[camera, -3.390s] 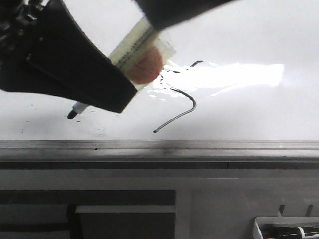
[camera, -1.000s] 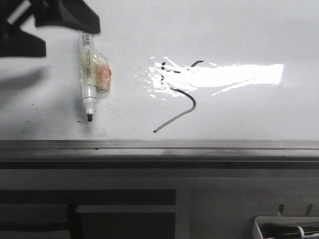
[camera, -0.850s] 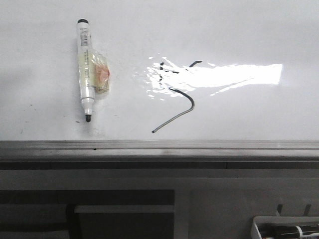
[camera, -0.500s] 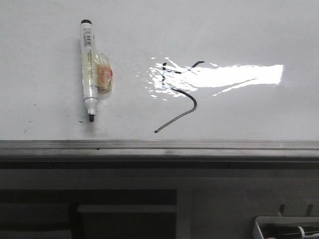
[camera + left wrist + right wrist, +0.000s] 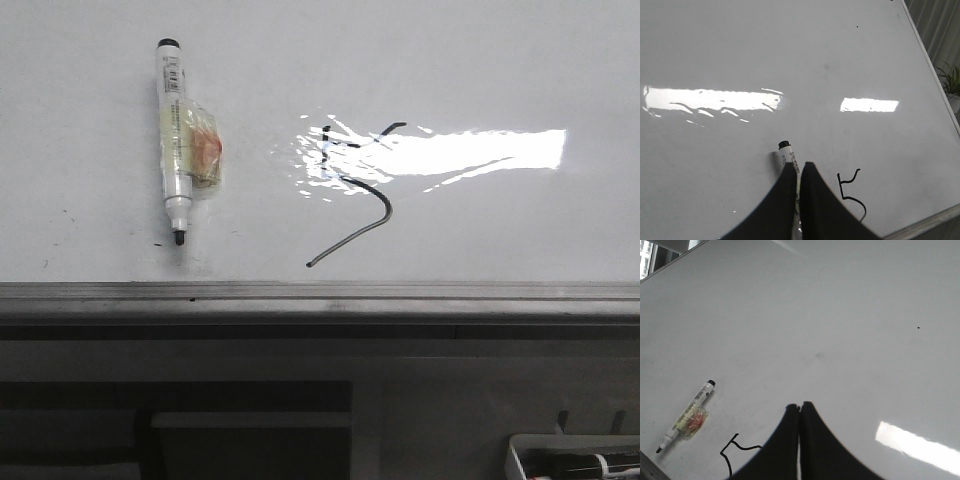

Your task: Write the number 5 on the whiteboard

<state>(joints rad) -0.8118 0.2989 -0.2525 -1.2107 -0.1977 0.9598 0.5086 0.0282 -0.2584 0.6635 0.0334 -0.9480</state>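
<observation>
The number 5 (image 5: 352, 195) sits at the centre of the front view on the whiteboard (image 5: 480, 60), partly in glare. A marker (image 5: 178, 140) lies flat at upper left, tip toward the grey rail (image 5: 400, 292). Left tool (image 5: 799, 167) and right tool (image 5: 799, 406) both hang above the board, fingers pressed together, gripping nothing.

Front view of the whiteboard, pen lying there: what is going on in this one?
Nothing is being handled at this moment. A rough number 5 is drawn on the whiteboard, partly under a bright glare patch. The marker lies flat on the board to the left of the digit, uncapped, tip toward the grey edge rail. The left end effector and the right end effector are both shut and empty, raised above the board, so the writing looks done.
</observation>
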